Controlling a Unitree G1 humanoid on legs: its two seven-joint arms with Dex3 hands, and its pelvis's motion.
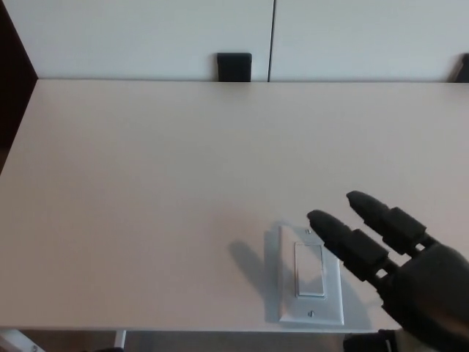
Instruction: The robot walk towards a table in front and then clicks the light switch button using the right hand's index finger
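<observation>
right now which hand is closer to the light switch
Right. The right hand reaches in from the switch's right, one fingertip over the upper corner of the light switch. The left hand is barely in view.

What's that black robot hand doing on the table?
The right robot hand is reaching in from the right toward a white light switch lying flat near the front edge of the table. Its fingers are spread apart and hold nothing, and one fingertip is over the top corner of the switch plate. You can't tell whether it is touching yet. The left robot hand is barely showing.
</observation>
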